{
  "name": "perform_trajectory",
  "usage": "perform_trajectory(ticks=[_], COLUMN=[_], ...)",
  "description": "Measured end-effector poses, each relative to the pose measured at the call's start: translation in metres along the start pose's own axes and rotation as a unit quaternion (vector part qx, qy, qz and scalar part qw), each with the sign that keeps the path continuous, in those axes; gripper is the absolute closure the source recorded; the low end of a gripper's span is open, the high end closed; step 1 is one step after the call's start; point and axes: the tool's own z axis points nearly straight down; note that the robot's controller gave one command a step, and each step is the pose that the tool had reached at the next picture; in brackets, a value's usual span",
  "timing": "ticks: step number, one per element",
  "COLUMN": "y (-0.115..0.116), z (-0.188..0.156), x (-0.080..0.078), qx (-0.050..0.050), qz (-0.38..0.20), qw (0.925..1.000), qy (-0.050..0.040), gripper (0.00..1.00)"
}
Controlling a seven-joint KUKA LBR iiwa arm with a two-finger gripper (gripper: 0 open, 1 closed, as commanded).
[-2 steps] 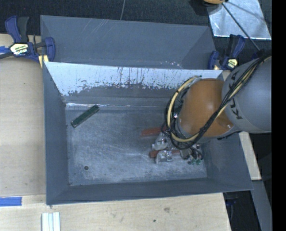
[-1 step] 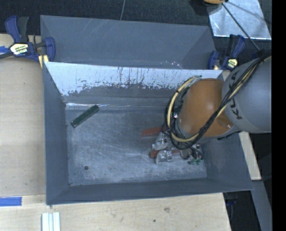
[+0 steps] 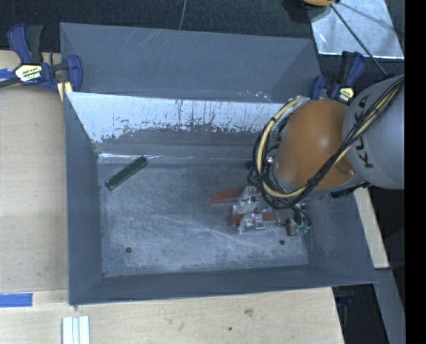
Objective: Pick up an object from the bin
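Reddish-brown strip [image 3: 225,196]: seen against the floor of the bin [image 3: 84,213], right of centre, long axis running roughly from the view's left to its right and tilted slightly.
- Fingers [image 3: 252,219]: low over the floor. The strip's right end runs in under the metal hardware there; I cannot tell whether they touch.
- Finger state: cannot tell whether they are apart or together, as the metal parts blur into one pale cluster. Nothing is clearly seen between them.
- Second reddish-brown bit [image 3: 235,226]: a finger of the gripper, joined to its metal hardware. More of the same colour [image 3: 271,221] shows to its right, partly hidden.
- Arm: enters from the view's right; the orange cover [image 3: 313,145] and looped cables [image 3: 268,165] hang above the bin's right side and hide the floor beneath.
- Dark green flat stick [image 3: 127,172]: far left of the floor near the back wall, lying slanted, well apart from the fingers.
- Small dark speck [image 3: 129,250]: front left of the floor, alone.
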Motion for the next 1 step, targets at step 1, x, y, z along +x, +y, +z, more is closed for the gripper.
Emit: perform_trajectory(ticks=[1], y=[-0.0096], z=[-0.1118], x=[0.0081], qx=[0.0], qz=[0.02], qw=[0.9998], qy=[-0.0027], gripper=[1.0])
